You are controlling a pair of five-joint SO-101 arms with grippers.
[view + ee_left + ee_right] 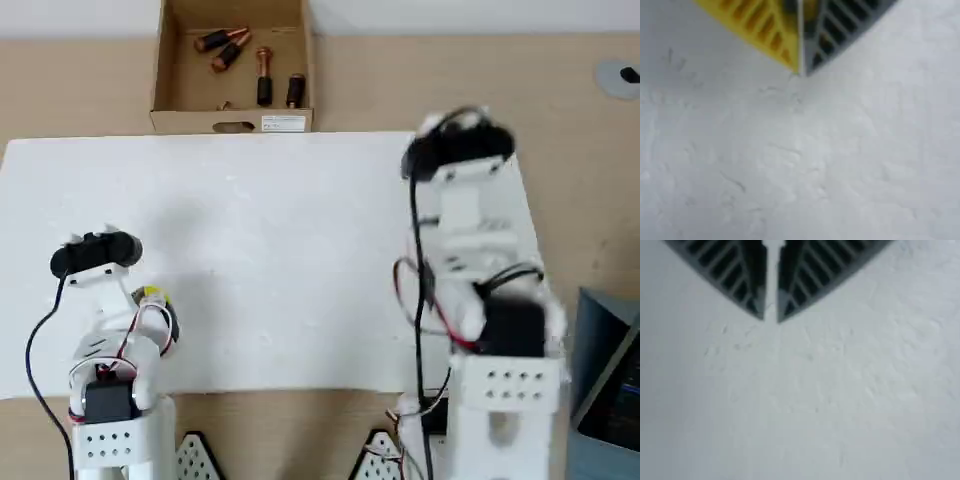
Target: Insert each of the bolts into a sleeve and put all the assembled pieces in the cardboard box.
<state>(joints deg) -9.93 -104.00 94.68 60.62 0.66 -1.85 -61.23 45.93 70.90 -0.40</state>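
The cardboard box [231, 121] stands at the far side of the table, beyond the white mat. Several assembled pieces [264, 76], copper bolts in black sleeves, lie on its floor. My left gripper [801, 73] is shut, its yellow and grey fingertips meeting just above the bare mat with nothing between them. My right gripper [771, 317] is shut too, with only a thin slit between its dark fingers and nothing held. The left arm sits folded at the near left; the right arm [462, 150] reaches forward over the mat on the right.
The white mat [280, 250] covers the middle of the table. A grey-blue device [606, 385] stands at the near right edge. A round grey disc [618, 78] lies at the far right. Cables hang along both arms.
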